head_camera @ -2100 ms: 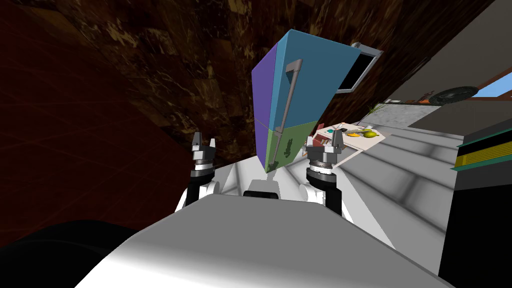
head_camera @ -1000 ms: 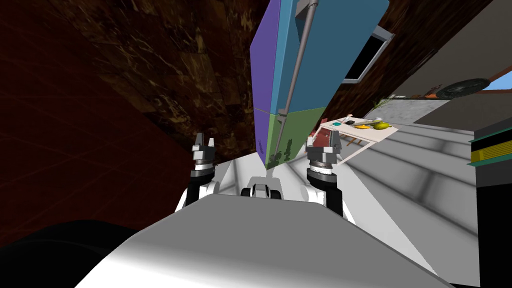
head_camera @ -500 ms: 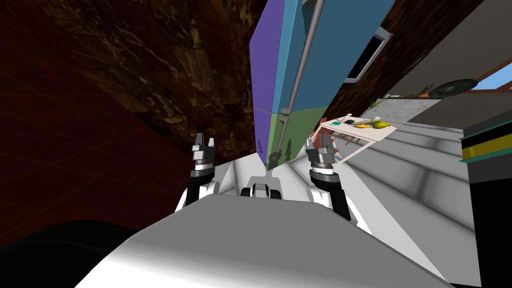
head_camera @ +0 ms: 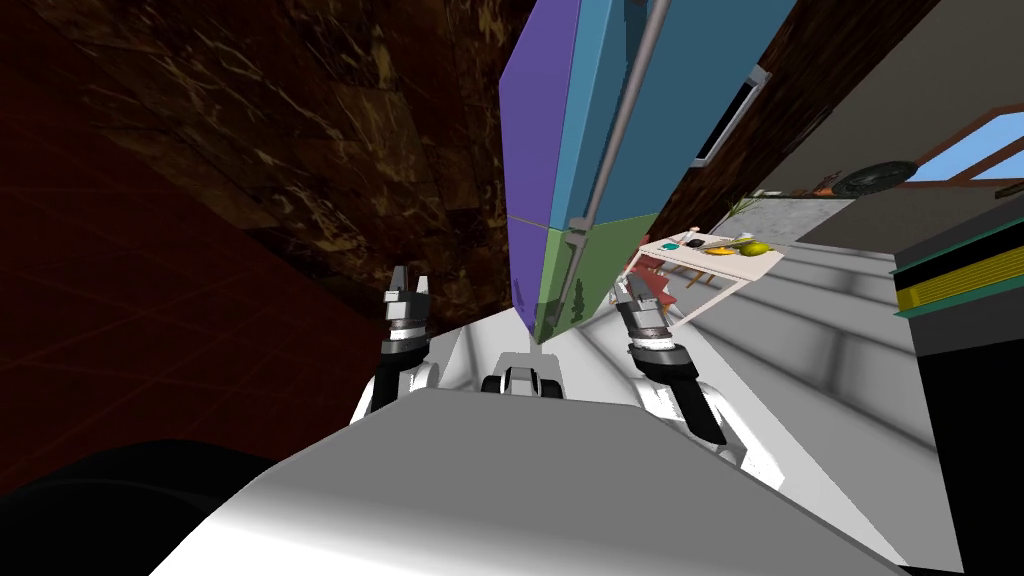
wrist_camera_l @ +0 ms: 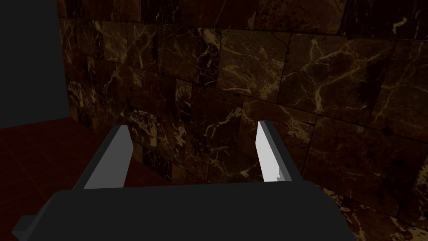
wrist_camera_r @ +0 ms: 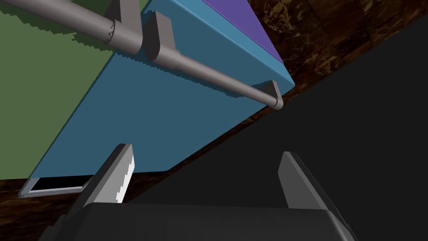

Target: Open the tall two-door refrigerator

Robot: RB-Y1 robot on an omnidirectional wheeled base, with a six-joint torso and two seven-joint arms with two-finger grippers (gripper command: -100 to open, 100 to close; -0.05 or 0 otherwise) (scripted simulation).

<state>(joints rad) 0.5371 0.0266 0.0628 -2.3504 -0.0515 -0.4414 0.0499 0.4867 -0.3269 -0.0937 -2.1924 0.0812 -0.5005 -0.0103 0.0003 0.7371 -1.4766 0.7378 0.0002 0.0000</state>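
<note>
The tall refrigerator stands just ahead in the head view, with a blue upper door [head_camera: 670,110], a green lower door [head_camera: 595,270] and a purple side [head_camera: 535,130]. Both doors look closed. A long grey handle bar [head_camera: 625,120] runs down the blue door, and a shorter one [head_camera: 568,275] down the green door. My right gripper [head_camera: 628,290] is open and empty, low beside the green door and apart from it. In the right wrist view the gripper [wrist_camera_r: 205,150] points up along the blue door [wrist_camera_r: 167,108], well short of the handle bar [wrist_camera_r: 200,69]. My left gripper [head_camera: 408,283] [wrist_camera_l: 192,125] is open and empty, left of the refrigerator.
A dark brown marble wall [head_camera: 300,130] stands behind and left of the refrigerator, above a dark red floor [head_camera: 120,300]. A white table [head_camera: 735,265] with fruit stands to the right on a grey floor. A dark cabinet [head_camera: 950,290] with a yellow stripe is at the far right.
I have moved closer to the refrigerator, which now rises past the top of the head view. My right arm has swung and tilted toward the green door. The left arm holds still.
</note>
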